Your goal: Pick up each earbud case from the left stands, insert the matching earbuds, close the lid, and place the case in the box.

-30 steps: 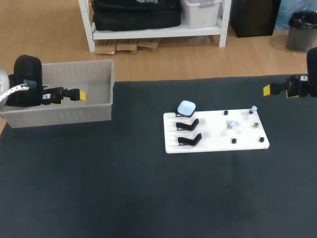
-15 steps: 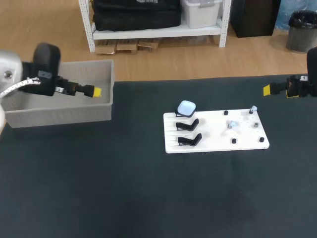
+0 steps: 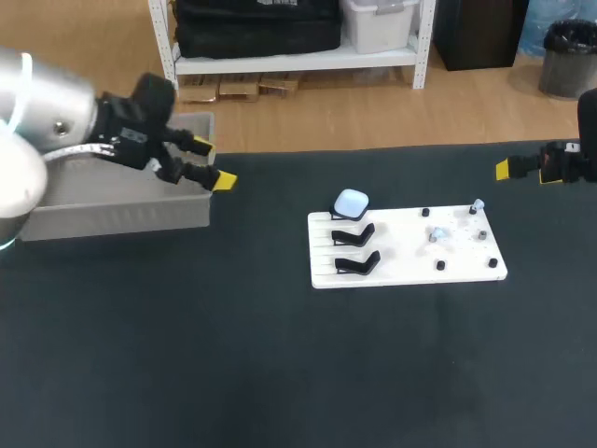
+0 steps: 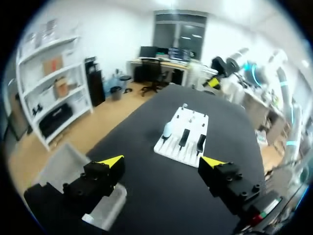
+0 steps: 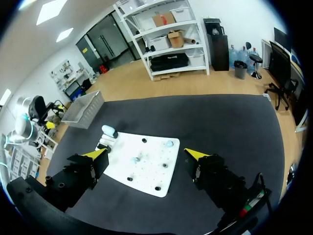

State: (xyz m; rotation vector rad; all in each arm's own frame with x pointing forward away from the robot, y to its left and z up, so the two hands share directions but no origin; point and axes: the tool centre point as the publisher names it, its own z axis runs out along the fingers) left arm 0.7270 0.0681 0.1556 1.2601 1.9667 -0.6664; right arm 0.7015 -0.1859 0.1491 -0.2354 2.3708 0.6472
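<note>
A light blue earbud case [image 3: 351,203], lid shut, rests on the rearmost stand at the left end of the white board [image 3: 457,261]. The two black stands [image 3: 354,234] in front of it are empty. Pale earbuds [image 3: 437,233] lie among black pegs on the board. My left gripper [image 3: 213,163] hangs open and empty over the right front corner of the grey box [image 3: 112,210]; in its wrist view the left gripper [image 4: 161,161] faces the board [image 4: 190,120] and case [image 4: 167,129] far ahead. My right gripper [image 5: 145,154] is open and empty beyond the board's right end, above the bare mat.
The grey box is open-topped and stands at the table's far left; what lies inside is not visible. The dark mat [image 3: 280,373] covers the table between box and board and in front of both. The table's back edge meets the box's right side.
My left arm has swung from over the box's left part rightward to its right front corner, turning its gripper toward the board. The right arm, case and board have not moved.
</note>
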